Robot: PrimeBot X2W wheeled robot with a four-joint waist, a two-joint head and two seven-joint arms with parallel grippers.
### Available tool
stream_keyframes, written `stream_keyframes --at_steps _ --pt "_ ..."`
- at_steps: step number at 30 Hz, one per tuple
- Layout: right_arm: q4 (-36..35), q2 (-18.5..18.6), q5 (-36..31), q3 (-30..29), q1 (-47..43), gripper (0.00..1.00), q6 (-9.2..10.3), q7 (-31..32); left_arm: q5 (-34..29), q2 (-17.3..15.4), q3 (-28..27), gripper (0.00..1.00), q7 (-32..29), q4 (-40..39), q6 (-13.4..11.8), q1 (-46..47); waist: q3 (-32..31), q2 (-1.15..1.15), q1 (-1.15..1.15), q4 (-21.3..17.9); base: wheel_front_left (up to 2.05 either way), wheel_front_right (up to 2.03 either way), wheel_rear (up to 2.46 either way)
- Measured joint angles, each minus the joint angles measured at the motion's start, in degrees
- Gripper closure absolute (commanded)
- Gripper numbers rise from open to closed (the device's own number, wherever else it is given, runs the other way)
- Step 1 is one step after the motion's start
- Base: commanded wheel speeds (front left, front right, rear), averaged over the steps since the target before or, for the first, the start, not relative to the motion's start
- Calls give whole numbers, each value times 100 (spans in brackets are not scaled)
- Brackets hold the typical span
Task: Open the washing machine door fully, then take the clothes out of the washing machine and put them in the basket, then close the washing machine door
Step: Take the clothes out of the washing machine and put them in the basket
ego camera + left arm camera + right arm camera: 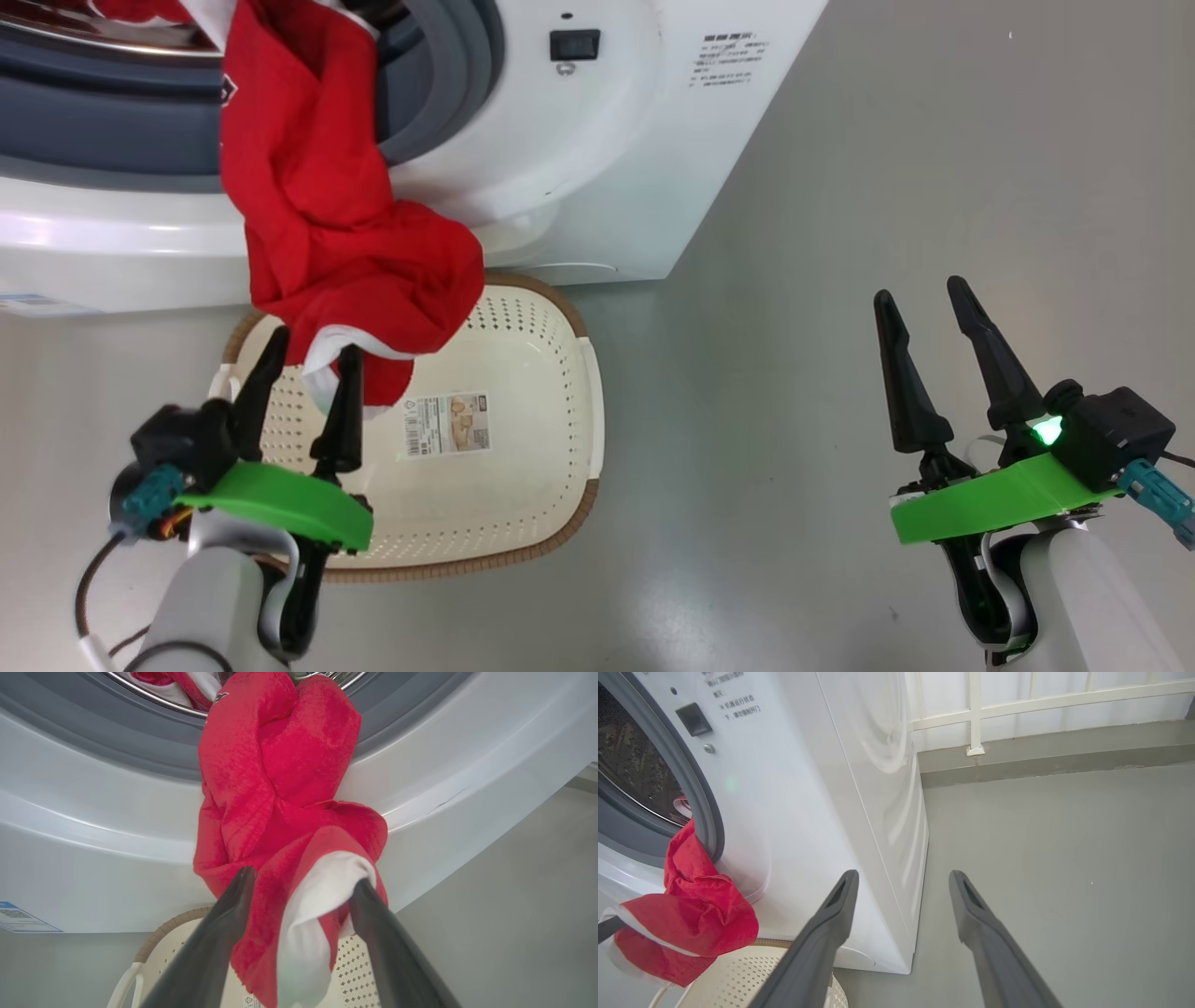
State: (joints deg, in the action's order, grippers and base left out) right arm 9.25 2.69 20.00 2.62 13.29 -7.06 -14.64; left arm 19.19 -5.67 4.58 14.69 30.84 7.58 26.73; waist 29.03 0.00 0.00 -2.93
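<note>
A twisted red garment with white trim, part of the clothes (pixel 317 215), hangs out of the washing machine (pixel 607 140) mouth, down over the cream basket (pixel 560 448) on the floor. My left gripper (pixel 315 342) is open above the basket, with the garment's lower end (pixel 280 812) hanging loose between its spread fingers. More red and white fabric lies in the drum. My right gripper (pixel 920 289) is open and empty over bare floor to the right, pointing past the machine's corner (pixel 808 812). The washing machine door is out of view.
The basket (pixel 738 975) stands right against the machine's front base, a label sticker (pixel 448 422) inside it. Grey floor spreads to the right. A low kerb and a white railing (pixel 973 714) run behind the machine.
</note>
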Motion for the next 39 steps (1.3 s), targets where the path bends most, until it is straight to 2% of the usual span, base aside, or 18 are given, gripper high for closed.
stream_keyframes --at_steps 14,24,34,39 --pt "24 5 -43 -9 -48 0 0 0 -101 102 -323 0 0 -1077 0 -677 -239 0 0 154 0 0 0" --pt "34 8 -43 2 -138 0 0 0 -176 154 -632 0 0 -1971 0 -1257 -256 0 0 123 0 0 0" --pt "33 8 -43 1 -140 0 0 0 -279 216 -627 0 0 -2249 0 -1402 -237 0 0 112 0 0 0" --pt "25 8 -43 0 -140 0 0 0 -310 191 -442 0 0 -2246 0 -1352 -207 0 0 117 0 0 0"
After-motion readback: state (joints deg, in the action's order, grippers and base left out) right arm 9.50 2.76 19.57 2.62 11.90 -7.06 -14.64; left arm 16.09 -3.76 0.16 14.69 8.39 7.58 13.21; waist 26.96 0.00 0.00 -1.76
